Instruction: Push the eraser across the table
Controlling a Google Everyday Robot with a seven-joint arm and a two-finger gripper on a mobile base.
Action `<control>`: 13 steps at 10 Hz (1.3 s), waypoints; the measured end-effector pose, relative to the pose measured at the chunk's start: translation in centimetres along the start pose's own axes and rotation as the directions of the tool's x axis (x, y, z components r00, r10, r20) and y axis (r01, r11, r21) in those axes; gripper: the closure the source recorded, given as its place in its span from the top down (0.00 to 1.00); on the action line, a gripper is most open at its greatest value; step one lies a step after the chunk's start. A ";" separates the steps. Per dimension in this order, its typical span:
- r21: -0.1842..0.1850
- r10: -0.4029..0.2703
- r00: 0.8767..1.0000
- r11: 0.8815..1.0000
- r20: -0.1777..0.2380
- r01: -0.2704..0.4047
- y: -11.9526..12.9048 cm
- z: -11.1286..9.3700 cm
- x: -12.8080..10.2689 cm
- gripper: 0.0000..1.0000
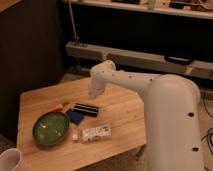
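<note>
Camera view, gripper (93, 93) above table (125, 112), eraser (86, 109) mid-table

A round green bowl (51, 128) sits near the left front corner of the counter (125, 115). A flat blue pad (75, 116) lies just beside the bowl's right rim, and a small orange thing (56, 106), too small to identify, lies just behind the bowl. A white-labelled bottle rests in front of the pad, with its white cap pointing left. The end effector (92, 93) hangs above the counter behind the pad. A white cup (11, 161) shows at the lower left corner. A long grey shelf (130, 57) runs along the dark back wall, and cables (206, 136) trail over the floor at the right.
</note>
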 end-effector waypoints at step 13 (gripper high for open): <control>-0.097 -0.288 0.944 0.947 0.162 0.306 -1.5 5.9 -3.6 0.00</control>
